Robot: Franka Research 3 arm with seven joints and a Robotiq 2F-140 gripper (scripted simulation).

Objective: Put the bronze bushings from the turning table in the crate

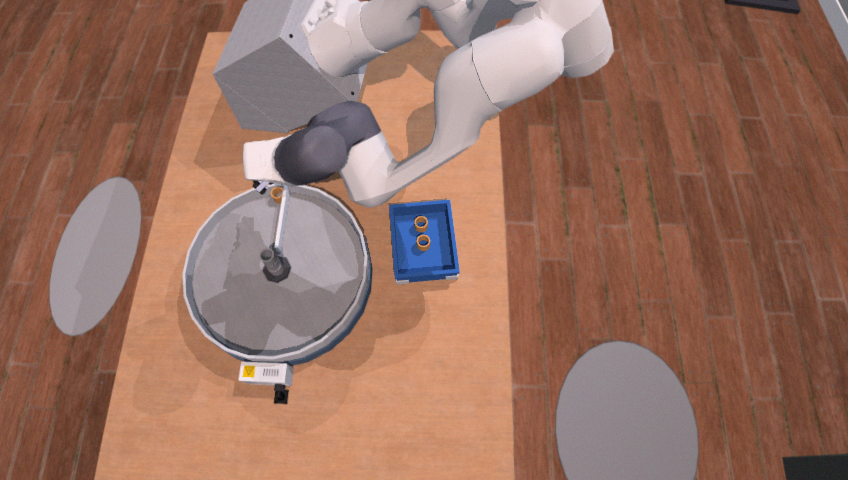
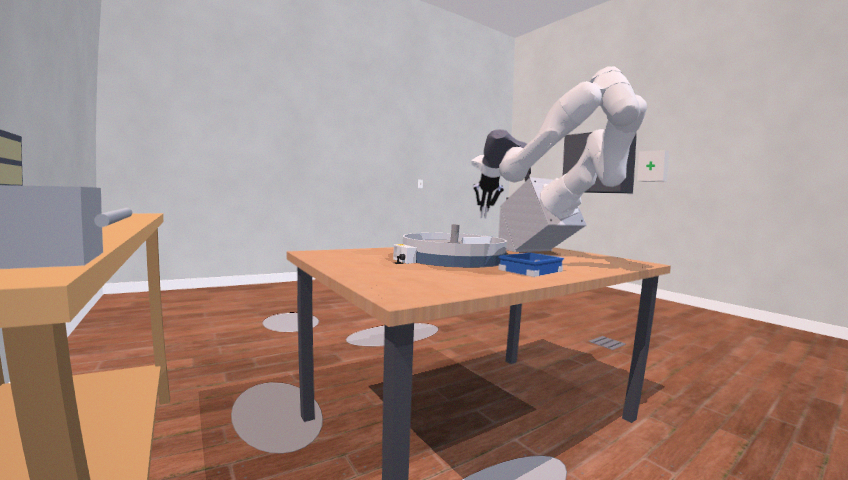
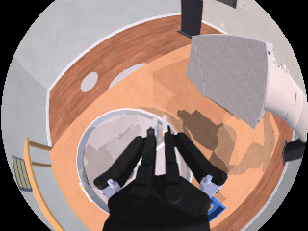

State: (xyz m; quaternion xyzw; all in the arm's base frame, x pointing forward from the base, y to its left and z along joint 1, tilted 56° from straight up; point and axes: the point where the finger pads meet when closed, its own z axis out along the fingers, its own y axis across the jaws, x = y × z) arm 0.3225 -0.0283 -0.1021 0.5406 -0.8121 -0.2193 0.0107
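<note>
My gripper (image 2: pixel 483 214) (image 3: pixel 160 121) is shut with nothing visible held, high above the back rim of the turning table (image 1: pixel 321 315) (image 2: pixel 464 258) (image 3: pixel 103 149). Its fingertips are hidden under the hand in the top view. One bronze bushing (image 1: pixel 277 193) lies on the turning table at the back rim, just left of the white bar. In the wrist view it is mostly hidden behind the fingers. The blue crate (image 1: pixel 437 261) (image 2: pixel 531 265) (image 3: pixel 218 209) holds two bronze bushings, one rear (image 1: pixel 421 223) and one front (image 1: pixel 423 242), both upright and apart. No steel bushing is visible.
The white bar (image 1: pixel 280 223) reaches from the dark hub (image 1: pixel 276 268) to the back rim. A white box (image 1: pixel 265 373) sits at the turning table's front. The grey robot base block (image 1: pixel 285 83) (image 2: pixel 529 223) (image 3: pixel 228 72) stands behind. The crate stands right of the turning table.
</note>
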